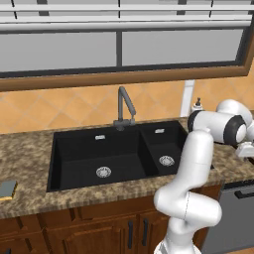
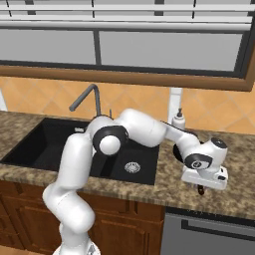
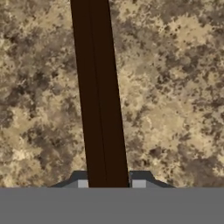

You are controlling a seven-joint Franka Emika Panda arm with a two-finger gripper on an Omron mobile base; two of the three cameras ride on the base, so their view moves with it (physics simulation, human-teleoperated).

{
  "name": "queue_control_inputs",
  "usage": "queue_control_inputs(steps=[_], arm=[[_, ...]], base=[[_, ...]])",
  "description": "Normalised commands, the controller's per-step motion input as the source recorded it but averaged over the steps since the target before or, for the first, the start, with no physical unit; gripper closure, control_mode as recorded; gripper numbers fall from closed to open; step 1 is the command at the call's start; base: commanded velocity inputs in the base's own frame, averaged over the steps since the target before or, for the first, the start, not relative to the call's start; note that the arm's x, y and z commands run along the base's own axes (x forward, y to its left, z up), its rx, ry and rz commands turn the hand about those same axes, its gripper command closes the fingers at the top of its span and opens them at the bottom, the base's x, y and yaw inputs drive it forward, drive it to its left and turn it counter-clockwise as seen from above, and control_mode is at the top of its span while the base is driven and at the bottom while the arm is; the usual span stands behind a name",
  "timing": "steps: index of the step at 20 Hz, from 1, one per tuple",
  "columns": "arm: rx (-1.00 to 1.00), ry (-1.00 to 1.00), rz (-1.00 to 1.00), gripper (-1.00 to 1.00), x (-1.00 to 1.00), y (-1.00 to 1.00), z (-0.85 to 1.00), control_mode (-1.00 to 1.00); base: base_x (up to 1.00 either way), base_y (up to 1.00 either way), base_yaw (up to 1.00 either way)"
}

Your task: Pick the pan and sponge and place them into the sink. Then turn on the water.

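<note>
Gripping the pan handle (image 3: 98, 92): in the hand view the thin dark brown bar runs straight up from between the two fingertips (image 3: 82, 183) to the top edge, leaning a touch left toward the top, long axis in line with the claw's (image 3: 109, 183) look direction. Fingertips sit tight on either side of the handle, so claw is clenched on it, speckled brown counter (image 3: 175, 87) underneath. In the right base view the claw (image 2: 201, 188) hangs low over the counter to the right of the sink (image 2: 30, 144), the pan (image 2: 177, 148) mostly hidden behind the wrist, just a dark rim showing beside the soap bottle (image 2: 179, 118); a short stub of handle pokes out below the hand. Pan body is toward the wall, handle pointing out toward the counter's front edge. Sponge (image 1: 7, 189) lies flat on the counter well left of the sink (image 1: 79, 154), at the left base view's edge. Faucet (image 1: 124, 106) stands behind the divider between the basins.
</note>
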Motion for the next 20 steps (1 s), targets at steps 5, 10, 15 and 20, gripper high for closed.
queue_control_inputs(steps=[5,10,15,20], arm=[[0.00,-0.14,0.00,1.00,-0.05,0.02,0.28,-1.00],[-0.01,-0.26,0.00,1.00,-0.21,0.00,0.35,-1.00],[-0.06,-0.34,0.00,1.00,-0.13,0.15,0.31,-1.00],[-0.09,-0.28,0.00,1.00,-0.17,0.16,0.50,-1.00]], base=[[0.00,0.00,0.00],[0.00,0.00,0.00],[0.00,0.00,0.00],[0.00,0.00,0.00]])
